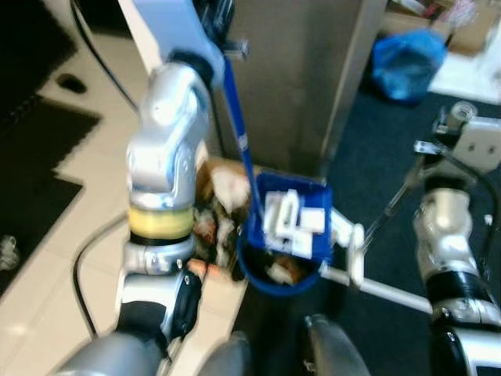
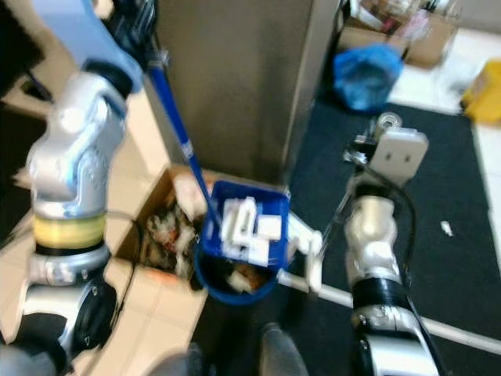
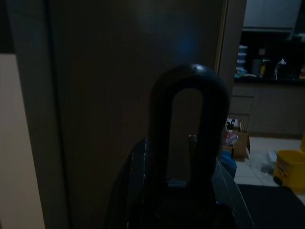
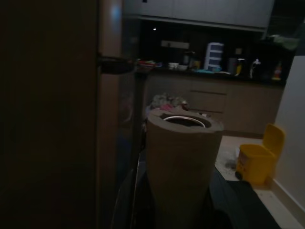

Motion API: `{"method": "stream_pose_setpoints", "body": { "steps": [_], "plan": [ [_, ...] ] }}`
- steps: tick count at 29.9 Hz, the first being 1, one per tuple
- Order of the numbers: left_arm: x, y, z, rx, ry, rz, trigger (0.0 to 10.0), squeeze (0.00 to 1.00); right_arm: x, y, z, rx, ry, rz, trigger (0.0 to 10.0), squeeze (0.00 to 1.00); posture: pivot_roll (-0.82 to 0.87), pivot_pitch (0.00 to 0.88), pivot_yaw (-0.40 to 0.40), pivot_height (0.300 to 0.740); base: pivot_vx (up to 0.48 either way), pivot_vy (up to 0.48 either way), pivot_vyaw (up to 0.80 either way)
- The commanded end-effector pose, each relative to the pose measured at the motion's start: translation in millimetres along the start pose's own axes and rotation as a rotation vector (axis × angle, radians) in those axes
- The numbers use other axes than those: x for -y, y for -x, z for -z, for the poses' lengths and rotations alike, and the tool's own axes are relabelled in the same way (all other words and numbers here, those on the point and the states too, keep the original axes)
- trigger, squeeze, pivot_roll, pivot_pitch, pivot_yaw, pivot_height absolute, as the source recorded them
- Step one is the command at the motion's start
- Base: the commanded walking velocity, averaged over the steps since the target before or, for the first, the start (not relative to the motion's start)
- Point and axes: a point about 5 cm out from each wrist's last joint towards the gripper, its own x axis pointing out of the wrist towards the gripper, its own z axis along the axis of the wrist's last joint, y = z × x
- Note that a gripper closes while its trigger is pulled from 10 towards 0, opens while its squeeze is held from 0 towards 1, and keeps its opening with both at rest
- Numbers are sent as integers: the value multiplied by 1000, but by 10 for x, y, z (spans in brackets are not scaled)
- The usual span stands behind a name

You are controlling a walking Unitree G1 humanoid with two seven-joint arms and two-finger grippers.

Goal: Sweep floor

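A blue dustpan (image 1: 291, 239) holding white scraps (image 1: 288, 215) hangs over a round blue bin beside a cardboard box (image 2: 160, 223) full of rubbish. Its long blue handle (image 1: 239, 129) rises to my left gripper (image 1: 222, 22), which is shut on it. In the left wrist view the handle's dark loop end (image 3: 189, 138) stands between the fingers. My right gripper (image 2: 385, 131) is raised at the right, shut on the top of a broom handle (image 4: 183, 167), whose round tube end faces the camera. A thin rod (image 1: 398, 197) slants from that hand down toward the dustpan.
A dark tall cabinet (image 1: 301, 78) stands right behind the box. A strip of pale floor shows between the dark mats (image 2: 438, 196) at the lower right. A blue bag (image 1: 407, 63) sits at the back. A yellow bin (image 4: 255, 160) stands farther off. Pale floor tiles (image 1: 47, 266) lie left.
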Motion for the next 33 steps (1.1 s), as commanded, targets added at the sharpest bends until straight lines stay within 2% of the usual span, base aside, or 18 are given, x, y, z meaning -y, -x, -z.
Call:
{"method": "stream_pose_setpoints", "body": {
  "steps": [1,3,13,19,26,31,33],
  "plan": [
    [-44,27,-213,96,-58,1,10000,0,-13,-7,-46,31,-1,-2,10000,0,-21,93,5,740,255,0,0],
    [-13,41,-249,111,-98,30,10000,0,-12,-3,-38,29,0,-1,10000,0,-20,94,5,740,127,0,0],
    [59,56,-237,114,-152,78,10000,0,-16,4,-17,23,2,3,10000,0,-19,99,9,740,0,0,0],
    [81,58,-205,114,-154,91,10000,0,-3,13,-5,20,5,10,10000,0,-20,101,11,740,0,0,0],
    [161,57,-194,134,-203,143,10000,0,-9,17,0,19,4,13,10000,0,-20,102,16,740,0,0,0],
    [281,83,-123,130,-245,227,10000,0,-12,25,8,17,1,13,10000,0,-18,104,17,740,0,0,0],
    [378,98,-74,131,-271,277,10000,0,-21,29,9,17,-1,13,10000,0,-20,107,22,740,0,0,0]
  ]
}}
